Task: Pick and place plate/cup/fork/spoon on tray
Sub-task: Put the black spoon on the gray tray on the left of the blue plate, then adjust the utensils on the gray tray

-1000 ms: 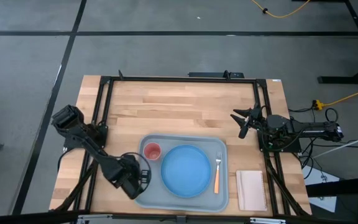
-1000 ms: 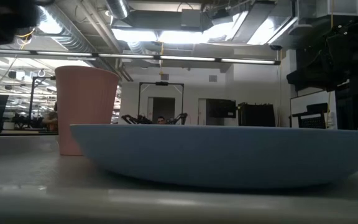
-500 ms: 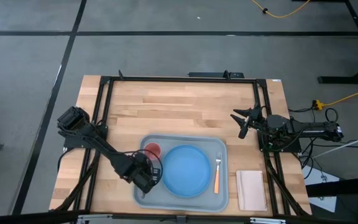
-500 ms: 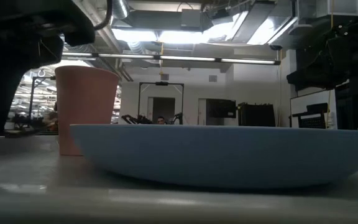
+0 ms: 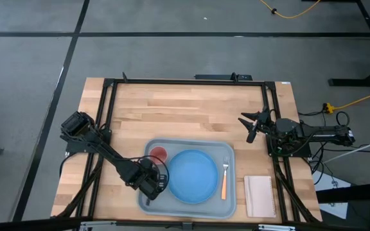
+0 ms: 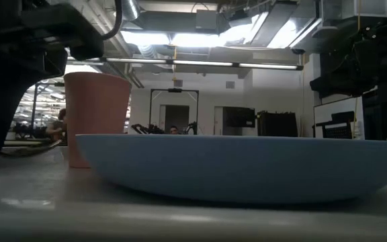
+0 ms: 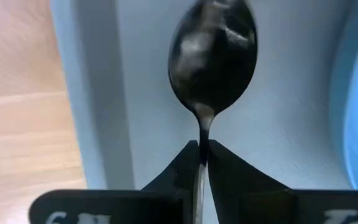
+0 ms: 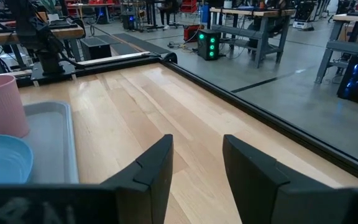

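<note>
On a wooden table (image 5: pixel 191 109), tray (image 5: pixel 230 204) with plate (image 5: pixel 191 176), cup (image 5: pixel 157 154).

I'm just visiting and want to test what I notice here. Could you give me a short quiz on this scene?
1. True or false: the fork lies on the tray.
2. What does the left gripper pinch? A. cup B. spoon C. plate
3. Fill in: the right gripper stands ____, holding nothing.

Key: 1 true; 2 B; 3 open.
</note>
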You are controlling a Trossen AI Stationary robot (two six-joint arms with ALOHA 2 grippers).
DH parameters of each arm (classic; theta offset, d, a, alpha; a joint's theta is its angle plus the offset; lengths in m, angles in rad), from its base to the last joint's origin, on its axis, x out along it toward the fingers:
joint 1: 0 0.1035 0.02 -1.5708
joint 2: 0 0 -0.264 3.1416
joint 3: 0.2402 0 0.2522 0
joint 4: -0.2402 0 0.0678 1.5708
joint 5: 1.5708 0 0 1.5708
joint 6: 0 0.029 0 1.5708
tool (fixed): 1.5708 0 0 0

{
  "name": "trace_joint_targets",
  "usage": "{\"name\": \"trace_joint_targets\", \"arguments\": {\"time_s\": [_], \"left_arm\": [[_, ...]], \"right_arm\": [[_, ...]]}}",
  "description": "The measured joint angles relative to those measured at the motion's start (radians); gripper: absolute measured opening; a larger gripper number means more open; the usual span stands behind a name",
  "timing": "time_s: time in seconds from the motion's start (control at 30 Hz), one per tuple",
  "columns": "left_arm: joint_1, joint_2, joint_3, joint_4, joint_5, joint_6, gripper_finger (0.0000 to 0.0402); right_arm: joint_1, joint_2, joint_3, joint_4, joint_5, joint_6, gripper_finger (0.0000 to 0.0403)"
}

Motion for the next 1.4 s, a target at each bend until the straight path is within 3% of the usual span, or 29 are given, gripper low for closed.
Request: {"name": "trace_joint_targets", "arguments": {"time_s": [0.53,0.73,1.0,1.1,1.2,1.3,1.4], "left_arm": [[0.000,-0.004,0.000,0.004,0.000,-0.004,0.0007],[-0.016,-0.082,0.000,0.004,-0.017,0.035,0.0001],[-0.094,-0.239,0.000,-0.044,-0.281,0.186,0.0013],[-0.115,-0.296,0.000,-0.151,-0.346,0.271,0.0019],[-0.146,-0.340,0.000,-0.304,-0.499,0.307,0.0025],[-0.167,-0.368,0.000,-0.414,-0.640,0.317,0.0030],[-0.190,-0.407,0.000,-0.552,-0.700,0.316,0.0034]], "right_arm": [[0.000,0.000,0.000,0.000,0.000,0.002,0.0145],[0.000,0.000,0.000,0.000,0.000,0.002,0.0145],[0.000,0.000,0.000,0.000,0.000,0.079,0.0145],[0.000,0.000,0.000,0.000,0.000,0.085,0.0145],[0.000,0.000,0.000,0.000,0.001,0.113,0.0145],[0.000,0.001,0.000,0.000,-0.004,0.214,0.0145],[0.000,0.001,0.000,0.003,-0.035,0.332,0.0145]]}}
